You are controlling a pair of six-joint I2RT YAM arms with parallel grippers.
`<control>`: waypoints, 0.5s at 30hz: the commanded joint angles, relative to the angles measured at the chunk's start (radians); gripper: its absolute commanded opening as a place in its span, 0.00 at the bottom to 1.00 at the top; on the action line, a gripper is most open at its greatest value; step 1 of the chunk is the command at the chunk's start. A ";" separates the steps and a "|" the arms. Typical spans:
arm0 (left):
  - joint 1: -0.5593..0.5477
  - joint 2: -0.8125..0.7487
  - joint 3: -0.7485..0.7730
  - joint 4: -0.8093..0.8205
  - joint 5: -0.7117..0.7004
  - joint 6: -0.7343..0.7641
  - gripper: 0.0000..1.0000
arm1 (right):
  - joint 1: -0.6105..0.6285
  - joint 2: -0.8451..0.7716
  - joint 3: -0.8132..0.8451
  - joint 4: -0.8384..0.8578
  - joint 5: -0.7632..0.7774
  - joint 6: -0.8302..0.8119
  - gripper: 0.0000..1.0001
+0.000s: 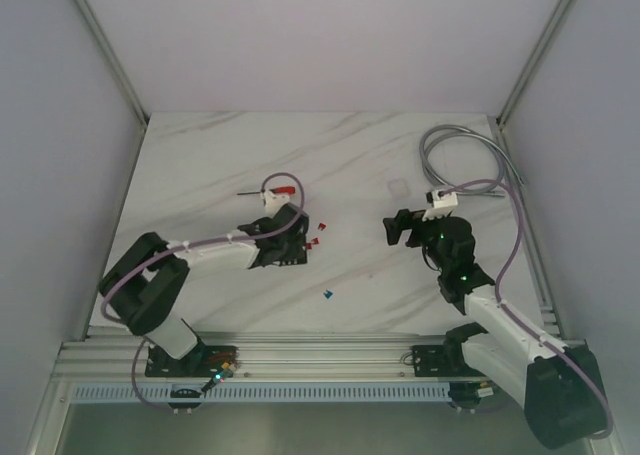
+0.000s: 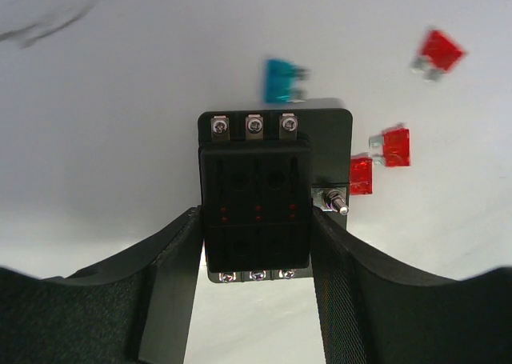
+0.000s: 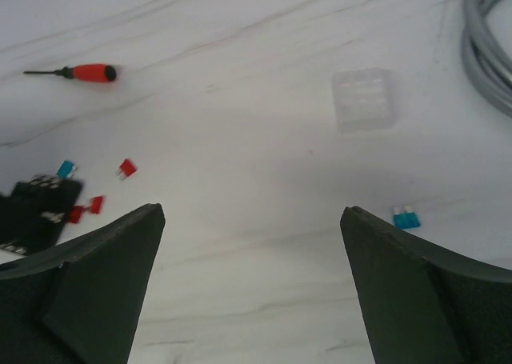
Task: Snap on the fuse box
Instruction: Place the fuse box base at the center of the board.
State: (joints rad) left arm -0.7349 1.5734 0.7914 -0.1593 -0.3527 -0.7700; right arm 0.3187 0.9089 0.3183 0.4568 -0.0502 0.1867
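Left tool (image 2: 256,224) is clamped on the fuse box (image 2: 256,204), one finger snug against each side, with the box sitting flat on the bench (image 1: 200,165). The far row of three screws is out past the fingertips, and the small metal stud (image 2: 332,198) on the box's right side is right by the right finger. From the top view that puts the fuse box on the left-middle of the bench, mostly hidden under the left tool (image 1: 280,245). Just past the far edge of the box there's a blue fuse (image 2: 282,80). Off its right side are three red fuses (image 2: 394,146): two close to the stud and one farther out. A red-handled screwdriver (image 1: 285,189) lies a bit farther back, near the left tool. Right tool (image 3: 250,220) is spread wide with nothing in it, hanging over the right-middle of the bench (image 1: 398,230) and pointing left toward the box, well apart from it. The box shows at the left edge of the right wrist view (image 3: 36,208). The clear lid (image 3: 364,100) sits on the bench on the far side of the right tool. Another blue fuse (image 3: 406,218) lies on the front-middle of the bench, well away from that tool. A grey cable (image 1: 450,145) loops in the far right corner.
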 commanded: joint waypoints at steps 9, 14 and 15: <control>-0.088 0.029 0.027 -0.108 -0.011 -0.069 0.39 | 0.112 0.022 0.001 -0.020 -0.060 0.009 1.00; -0.090 -0.038 -0.062 -0.129 0.033 -0.098 0.41 | 0.163 0.073 0.028 -0.035 -0.098 -0.012 1.00; -0.093 -0.041 -0.075 -0.127 0.042 -0.104 0.43 | 0.177 0.085 0.034 -0.037 -0.104 -0.017 1.00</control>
State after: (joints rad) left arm -0.8211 1.5467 0.7795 -0.2016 -0.3523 -0.8307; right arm 0.4538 0.9615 0.3187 0.4271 -0.1059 0.1936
